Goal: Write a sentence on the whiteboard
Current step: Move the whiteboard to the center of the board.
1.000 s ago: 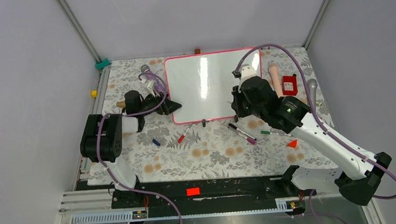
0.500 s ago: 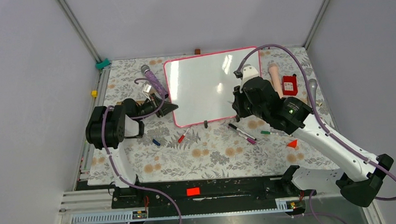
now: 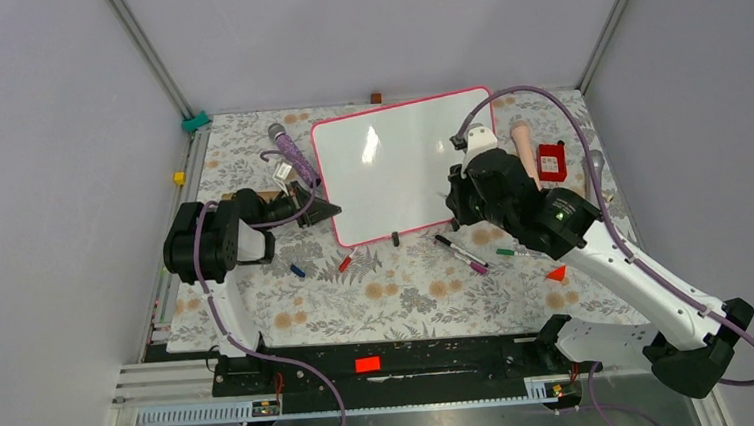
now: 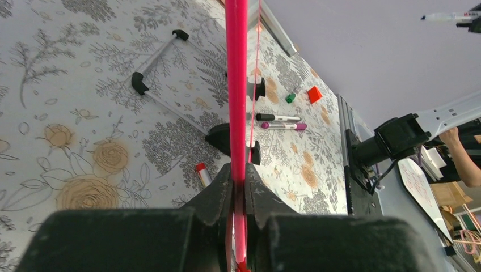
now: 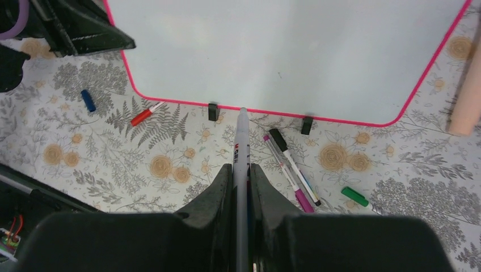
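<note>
The left arm's fingers (image 4: 218, 190) are clamping the left edge of the large glossy white whiteboard (image 3: 405, 166) with its thin pink-red frame (it is sitting far-centre on the floral surface (image 3: 399, 292)). The right arm's fingers (image 5: 218, 187) are gripping a slim white marker (image 5: 241, 136), its tip pointing at the board's near edge.

The left claw (image 4: 238, 177) has clamped the whiteboard (image 3: 400, 166), which has turned.

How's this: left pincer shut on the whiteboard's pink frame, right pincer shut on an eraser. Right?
No. The right pincer is shut on a white marker, not an eraser; the right wrist view shows it. The left pincer is indeed shut on the whiteboard's pink frame.
</note>
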Controlling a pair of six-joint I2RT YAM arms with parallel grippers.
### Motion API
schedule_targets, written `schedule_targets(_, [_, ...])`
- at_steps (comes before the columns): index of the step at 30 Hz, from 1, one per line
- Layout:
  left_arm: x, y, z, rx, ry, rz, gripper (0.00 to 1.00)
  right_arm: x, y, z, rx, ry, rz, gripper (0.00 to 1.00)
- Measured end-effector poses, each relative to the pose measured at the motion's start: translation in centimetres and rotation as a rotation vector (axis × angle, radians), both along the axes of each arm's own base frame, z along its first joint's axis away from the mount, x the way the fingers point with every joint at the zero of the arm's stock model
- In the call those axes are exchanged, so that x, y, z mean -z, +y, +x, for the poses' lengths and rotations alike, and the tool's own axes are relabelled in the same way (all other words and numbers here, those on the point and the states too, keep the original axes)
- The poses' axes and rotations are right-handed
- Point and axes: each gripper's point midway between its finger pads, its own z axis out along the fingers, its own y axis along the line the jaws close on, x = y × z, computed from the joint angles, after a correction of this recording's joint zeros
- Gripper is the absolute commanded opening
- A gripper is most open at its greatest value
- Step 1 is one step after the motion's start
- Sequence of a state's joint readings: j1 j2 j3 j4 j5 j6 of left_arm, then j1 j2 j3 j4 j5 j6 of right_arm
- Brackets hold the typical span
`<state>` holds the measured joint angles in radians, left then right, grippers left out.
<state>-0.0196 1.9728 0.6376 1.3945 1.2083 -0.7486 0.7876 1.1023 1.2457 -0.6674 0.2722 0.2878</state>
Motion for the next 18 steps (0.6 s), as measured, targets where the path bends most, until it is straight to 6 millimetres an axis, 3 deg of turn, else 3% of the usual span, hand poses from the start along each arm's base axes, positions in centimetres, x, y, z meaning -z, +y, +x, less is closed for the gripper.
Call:
schedule_targets(3, [0.3,-0.2,-0.8,0.021,0.012,0.001,0.00,-0.2,-0.8,0.4,0.040,-0.016,-0.013,0.00])
schedule_targets(5, [0.5,-0.4,-1.3,0.030,0.016,0.001,0.00,0.1,-2.5,1.2,0.112,-0.014,-0.043,0.00])
schedule_targets(12, [0.9,-0.8,-3.2,0.050,0.032,0.006,0.00,1.4,-13.2,5.8,0.568,0.031,-0.052,0.00])
schedule_targets(15, [0.9,-0.8,-3.3,0.055,0.027,0.007,0.00,1.9,-15.4,7.2,0.676,0.039,-0.046,0.00])
schedule_targets(18, [0.9,-0.8,-3.4,0.060,0.019,0.008,0.00,3.1,-16.9,9.9,0.754,0.067,-0.047,0.00])
